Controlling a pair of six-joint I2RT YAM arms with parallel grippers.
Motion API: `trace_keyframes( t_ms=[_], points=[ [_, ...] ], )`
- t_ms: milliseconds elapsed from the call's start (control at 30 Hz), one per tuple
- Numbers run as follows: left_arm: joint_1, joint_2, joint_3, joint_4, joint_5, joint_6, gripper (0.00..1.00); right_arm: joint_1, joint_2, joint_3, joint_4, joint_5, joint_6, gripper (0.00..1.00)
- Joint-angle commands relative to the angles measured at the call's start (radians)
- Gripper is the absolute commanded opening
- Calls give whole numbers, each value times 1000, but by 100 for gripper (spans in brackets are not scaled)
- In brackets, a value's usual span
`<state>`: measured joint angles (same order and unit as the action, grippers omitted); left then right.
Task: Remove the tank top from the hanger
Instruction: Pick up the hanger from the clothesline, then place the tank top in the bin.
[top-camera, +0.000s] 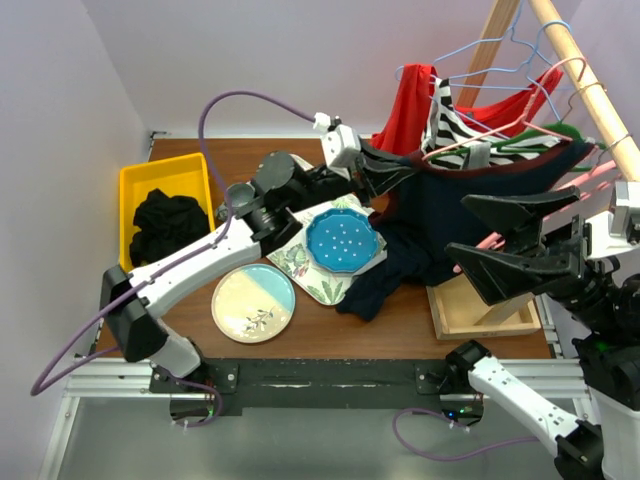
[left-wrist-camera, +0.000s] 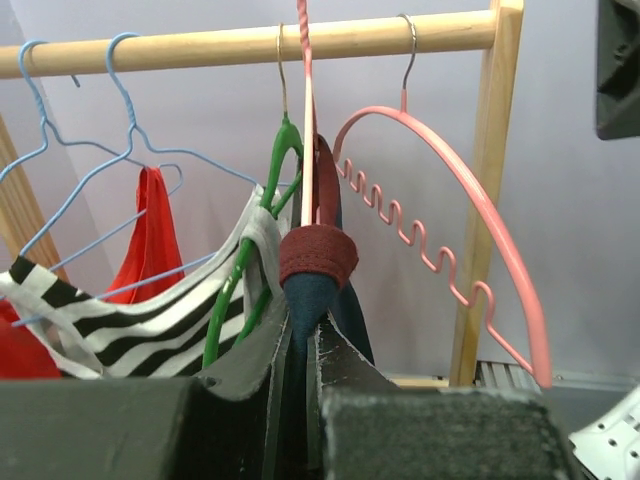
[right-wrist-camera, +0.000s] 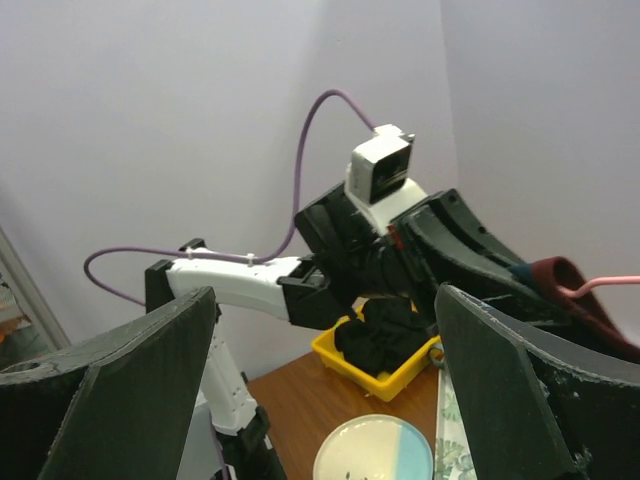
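the job is at an early stage. the left hand (left-wrist-camera: 300, 365) is closed tight on the tank top (left-wrist-camera: 305, 300), pinching the navy strap just under its maroon trim. that strap is looped over the hanger (left-wrist-camera: 307, 130), which is off the wooden rail (left-wrist-camera: 250, 42), held up in front of it. the rest of the garment droops from the hanger down to the surface (top-camera: 420, 330), ending beside a blue plate (top-camera: 343, 240). the right hand (top-camera: 460, 228) is spread wide and holds nothing, near the garment's right side and not touching it as far as its own wrist view shows.

left to do, as i judge it: lift the strap clear of the hanger arm, then free the other shoulder. the hanger shows edge-on, so i cannot tell how far along it the strap sits. the 2nd strap is hidden behind cloth and neighbouring hangers.
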<state>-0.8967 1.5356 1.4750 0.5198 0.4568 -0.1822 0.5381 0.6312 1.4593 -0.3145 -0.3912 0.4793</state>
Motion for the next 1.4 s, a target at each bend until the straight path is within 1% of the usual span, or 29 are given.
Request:
trace_keyframes(
  t_ms=[0, 167, 267, 300, 333, 433, 567, 633, 800, 833, 1000, 1100, 1200, 1233, 1267, 1300, 1367],
  points=[
    [15, -178, -115, 16, -61, 26, 0, 2, 61, 68, -38, 87, -5, 95],
    [36, -316, -284, -36, -116, 21, 0, 2, 122, 162, -139, 176, -67, 93],
    [39, -387, -337, -84, -135, 20, 0, 2, 148, 173, -159, 235, -74, 89],
    [41, -416, -344, -96, -141, 17, 0, 2, 157, 168, -159, 247, -77, 88],
    [42, -428, -352, -122, -144, 13, 0, 2, 159, 167, -163, 279, -79, 84],
    [44, -482, -381, -171, -152, 1, 0, 2, 173, 156, -159, 322, -91, 77],
    [44, -538, -427, -201, -158, -28, 0, 2, 202, 157, -164, 373, -107, 74],
    [44, -563, -441, -201, -145, -40, 0, 2, 216, 151, -152, 376, -111, 74],
    [44, -598, -453, -228, -144, -56, 0, 2, 251, 130, -140, 406, -146, 65],
    [44, -601, -453, -231, -141, -57, 0, 2, 255, 125, -136, 405, -151, 63],
    [44, -611, -455, -238, -118, -69, 0, 2, 291, 93, -92, 368, -153, 59],
    [44, -620, -461, -241, -104, -76, 0, 2, 305, 79, -89, 377, -160, 54],
    [44, -626, -464, -254, -92, -76, 0, 2, 300, 50, -58, 388, -169, 44],
    [44, -629, -464, -259, -90, -76, 0, 2, 300, 38, -42, 385, -172, 34],
    [44, -629, -464, -264, -89, -74, 0, 2, 298, 33, -34, 382, -177, 29],
    [44, -632, -466, -270, -87, -74, 0, 0, 297, 27, -23, 382, -185, 16],
    [44, -635, -472, -273, -86, -77, 0, 2, 292, 9, 6, 374, -195, 1]
  ],
)
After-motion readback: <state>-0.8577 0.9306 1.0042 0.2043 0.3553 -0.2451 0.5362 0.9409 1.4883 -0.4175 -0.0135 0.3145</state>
